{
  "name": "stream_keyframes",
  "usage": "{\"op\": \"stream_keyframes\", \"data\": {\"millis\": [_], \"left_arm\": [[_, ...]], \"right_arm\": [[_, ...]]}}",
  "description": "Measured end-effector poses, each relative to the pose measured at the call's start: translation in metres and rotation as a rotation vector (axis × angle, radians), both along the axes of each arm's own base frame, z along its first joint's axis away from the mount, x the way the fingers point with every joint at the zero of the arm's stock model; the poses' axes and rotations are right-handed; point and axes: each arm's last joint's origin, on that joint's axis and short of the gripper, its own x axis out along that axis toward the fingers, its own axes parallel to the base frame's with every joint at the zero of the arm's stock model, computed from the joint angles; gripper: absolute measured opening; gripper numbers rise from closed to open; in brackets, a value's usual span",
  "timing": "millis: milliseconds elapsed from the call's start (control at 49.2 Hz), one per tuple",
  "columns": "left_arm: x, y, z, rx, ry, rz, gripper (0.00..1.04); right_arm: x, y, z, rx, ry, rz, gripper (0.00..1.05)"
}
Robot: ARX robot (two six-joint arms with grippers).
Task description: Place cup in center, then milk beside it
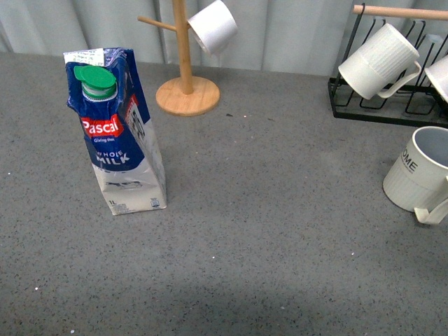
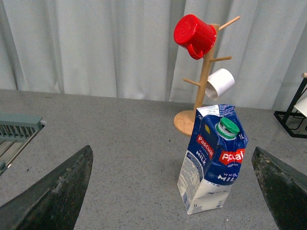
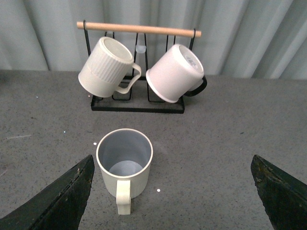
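Observation:
The cup (image 1: 416,176), a ribbed white mug with "HOME" lettering, stands upright at the table's right edge in the front view. In the right wrist view the cup (image 3: 124,165) shows its grey inside, handle toward the camera. My right gripper (image 3: 175,201) is open and empty, the cup near its left finger (image 3: 67,199). The milk (image 1: 115,133), a blue-and-white carton with a green cap, stands upright at the left. It also shows in the left wrist view (image 2: 213,165). My left gripper (image 2: 175,199) is open and empty, short of the carton. Neither arm shows in the front view.
A wooden mug tree (image 1: 185,84) with a smooth white cup (image 1: 213,26) stands at the back; the left wrist view shows a red cup (image 2: 194,36) on it. A black rack (image 1: 378,105) at the back right holds a ribbed mug (image 3: 105,67) and a smooth mug (image 3: 175,73).

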Motion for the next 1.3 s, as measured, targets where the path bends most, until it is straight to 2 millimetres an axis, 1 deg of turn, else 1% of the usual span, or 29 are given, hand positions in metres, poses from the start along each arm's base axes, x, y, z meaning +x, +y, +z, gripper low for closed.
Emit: {"op": "stream_keyframes", "data": {"millis": [41, 102, 224, 305, 407, 468, 671, 895, 976, 1037, 1058, 1220, 1302], "left_arm": [[0.0, 0.0, 0.0, 0.0, 0.0, 0.0, 0.98], [0.0, 0.0, 0.0, 0.0, 0.0, 0.0, 0.98], [0.0, 0.0, 0.0, 0.0, 0.0, 0.0, 0.98], [0.0, 0.0, 0.0, 0.0, 0.0, 0.0, 0.98], [0.0, 0.0, 0.0, 0.0, 0.0, 0.0, 0.98], [0.0, 0.0, 0.0, 0.0, 0.0, 0.0, 0.98], [0.0, 0.0, 0.0, 0.0, 0.0, 0.0, 0.98], [0.0, 0.0, 0.0, 0.0, 0.0, 0.0, 0.98], [0.0, 0.0, 0.0, 0.0, 0.0, 0.0, 0.98], [0.0, 0.0, 0.0, 0.0, 0.0, 0.0, 0.98], [0.0, 0.0, 0.0, 0.0, 0.0, 0.0, 0.98], [0.0, 0.0, 0.0, 0.0, 0.0, 0.0, 0.98], [0.0, 0.0, 0.0, 0.0, 0.0, 0.0, 0.98]], "right_arm": [[0.016, -0.003, -0.004, 0.017, 0.051, -0.002, 0.95], [0.028, -0.006, -0.008, 0.035, 0.097, -0.007, 0.95], [0.069, -0.015, -0.029, 0.099, 0.269, -0.017, 0.95], [0.089, -0.018, -0.041, 0.139, 0.36, -0.014, 0.95], [0.11, -0.022, -0.055, 0.16, 0.427, -0.021, 0.95], [0.12, -0.024, -0.062, 0.163, 0.458, -0.037, 0.95], [0.143, -0.03, -0.073, 0.212, 0.507, -0.084, 0.95], [0.155, -0.032, -0.085, 0.282, 0.555, -0.129, 0.95], [0.157, -0.033, -0.087, 0.292, 0.56, -0.14, 0.85], [0.158, -0.033, -0.088, 0.289, 0.57, -0.155, 0.74], [0.158, -0.033, -0.088, 0.292, 0.577, -0.16, 0.69], [0.161, -0.033, -0.089, 0.313, 0.593, -0.168, 0.4], [0.162, -0.033, -0.088, 0.317, 0.593, -0.169, 0.3]]}}
